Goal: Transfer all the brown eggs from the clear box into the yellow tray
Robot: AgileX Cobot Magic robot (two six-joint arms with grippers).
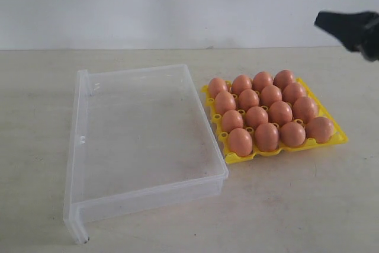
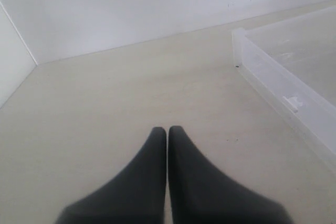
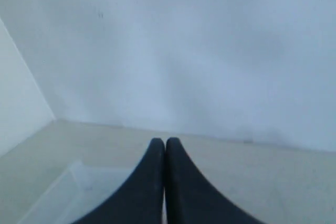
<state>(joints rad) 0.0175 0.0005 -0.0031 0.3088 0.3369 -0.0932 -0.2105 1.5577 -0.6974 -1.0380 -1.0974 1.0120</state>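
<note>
Several brown eggs (image 1: pixel 256 116) fill the yellow tray (image 1: pixel 234 158) right of centre on the table. Beside it on the left lies the clear box (image 1: pixel 79 140), holding no eggs. The box also shows in the left wrist view (image 2: pixel 273 80) and faintly in the right wrist view (image 3: pixel 63 190). My right gripper (image 1: pixel 320 21) hangs high at the right edge, above and beyond the tray; its black fingers are shut on nothing (image 3: pixel 165 141). My left gripper (image 2: pixel 167 129) is shut and empty over bare table, off the exterior view.
The beige table (image 1: pixel 284 205) runs back to a white wall (image 1: pixel 177 4). A corner of the wall stands to one side in the left wrist view (image 2: pixel 16 40).
</note>
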